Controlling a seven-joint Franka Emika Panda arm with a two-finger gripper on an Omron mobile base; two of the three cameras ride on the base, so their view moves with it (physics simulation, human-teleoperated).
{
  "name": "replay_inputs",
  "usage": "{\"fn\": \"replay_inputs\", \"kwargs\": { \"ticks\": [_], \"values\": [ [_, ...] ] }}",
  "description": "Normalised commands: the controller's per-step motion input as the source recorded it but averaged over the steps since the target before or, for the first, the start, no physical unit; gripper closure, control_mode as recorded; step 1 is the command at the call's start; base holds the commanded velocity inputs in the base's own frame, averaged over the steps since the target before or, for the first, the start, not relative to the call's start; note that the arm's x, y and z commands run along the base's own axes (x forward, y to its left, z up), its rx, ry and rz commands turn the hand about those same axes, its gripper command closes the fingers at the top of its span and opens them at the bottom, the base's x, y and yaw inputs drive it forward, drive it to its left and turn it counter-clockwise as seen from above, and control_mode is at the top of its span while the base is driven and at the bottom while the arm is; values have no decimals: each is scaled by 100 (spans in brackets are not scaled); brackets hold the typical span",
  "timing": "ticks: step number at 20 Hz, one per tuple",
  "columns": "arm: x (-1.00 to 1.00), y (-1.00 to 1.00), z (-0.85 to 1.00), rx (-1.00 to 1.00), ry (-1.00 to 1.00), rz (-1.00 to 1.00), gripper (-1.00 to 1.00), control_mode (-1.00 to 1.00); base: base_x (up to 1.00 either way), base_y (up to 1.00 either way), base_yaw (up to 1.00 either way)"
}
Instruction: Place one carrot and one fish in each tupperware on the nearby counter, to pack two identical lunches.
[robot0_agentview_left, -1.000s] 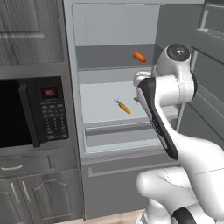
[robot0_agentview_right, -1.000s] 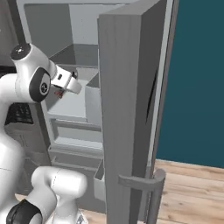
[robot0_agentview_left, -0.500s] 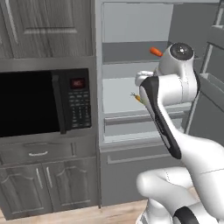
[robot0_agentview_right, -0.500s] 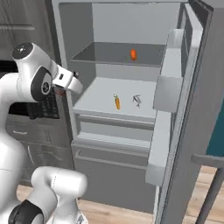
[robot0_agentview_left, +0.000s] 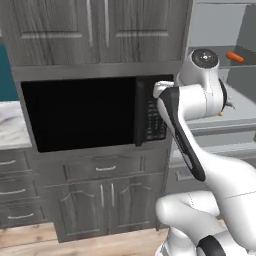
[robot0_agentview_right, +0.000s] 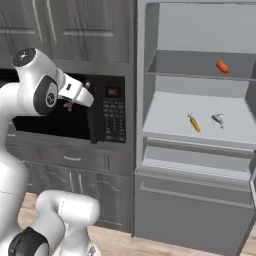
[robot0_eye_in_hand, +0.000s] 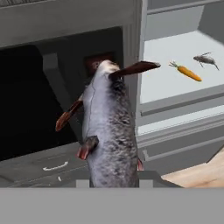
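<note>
Before the dark microwave (robot0_agentview_right: 75, 117), the end effector (robot0_eye_in_hand: 114, 175) gripped a grey fish (robot0_eye_in_hand: 109, 131) as the base swung left from the fridge shelves (robot0_agentview_right: 200, 117) toward the bench (robot0_agentview_left: 9, 117).

The base turns to the left, so both base views now face the microwave (robot0_agentview_left: 90, 112) and the dark cabinets, and the open fridge (robot0_agentview_right: 200, 115) slides to the right side. A piece of marbled counter (robot0_agentview_left: 11, 117) comes into the left base view. The gripper (robot0_agentview_right: 75, 102), before in front of the fridge shelves, is now before the microwave.
</note>
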Motion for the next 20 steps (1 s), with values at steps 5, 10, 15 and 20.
{"fn": "replay_inputs", "kwargs": {
  "ticks": [5,10,15,20],
  "values": [
    [0,0,0,0,0,0,100,100,0,100,0],
    [0,0,0,0,0,0,100,100,0,100,0],
    [0,0,0,0,0,0,100,100,0,100,0],
    [0,0,0,0,0,0,100,100,11,100,3]
  ]
}}
